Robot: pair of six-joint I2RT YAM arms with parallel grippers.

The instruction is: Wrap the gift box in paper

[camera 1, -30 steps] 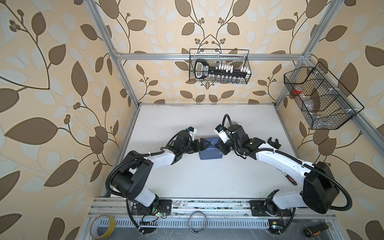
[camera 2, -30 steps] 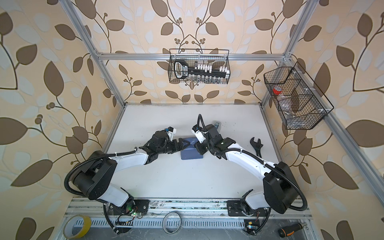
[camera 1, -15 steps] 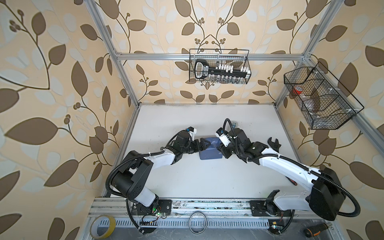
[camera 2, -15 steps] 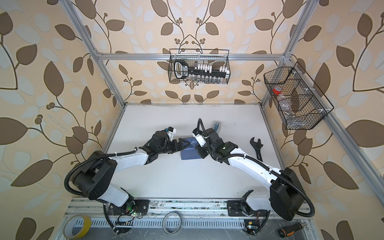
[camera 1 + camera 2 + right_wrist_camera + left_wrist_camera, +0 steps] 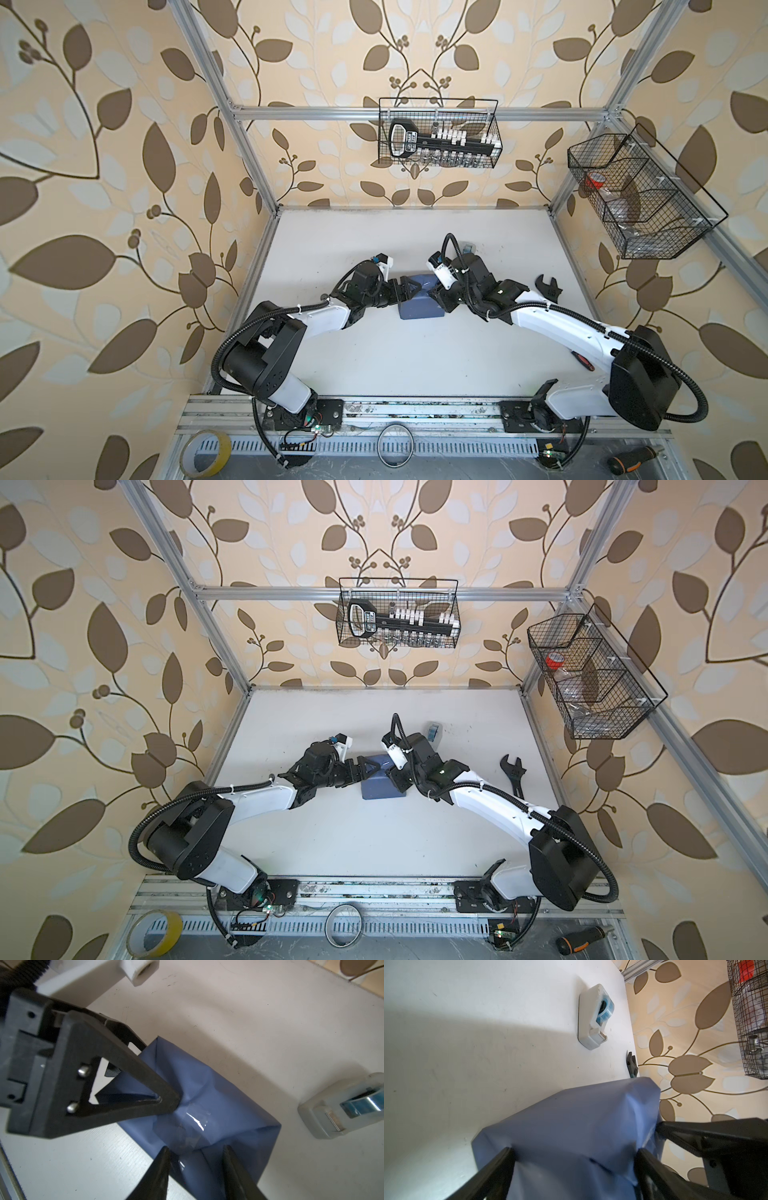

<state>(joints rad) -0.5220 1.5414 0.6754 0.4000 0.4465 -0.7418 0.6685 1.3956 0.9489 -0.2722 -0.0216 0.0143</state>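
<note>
The label on the black item (image 5: 405,139) in the back basket (image 5: 496,124) is too small to read. The paper (image 5: 419,307) covers the box completely, and the parcel lies mid-surface (image 5: 415,374), near the dispenser (image 5: 591,1020). The left tool (image 5: 411,287) is spread wide astride one end of the parcel, one fingertip (image 5: 172,1101) resting on the paper. The right tool (image 5: 196,1148) stands partly spread at the other end, by a clear tape strip (image 5: 193,1124), gripping nothing.

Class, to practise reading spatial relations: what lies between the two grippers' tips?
The blue paper, folded into a parcel, lies between the left gripper and the right gripper; both top views show it.
</note>
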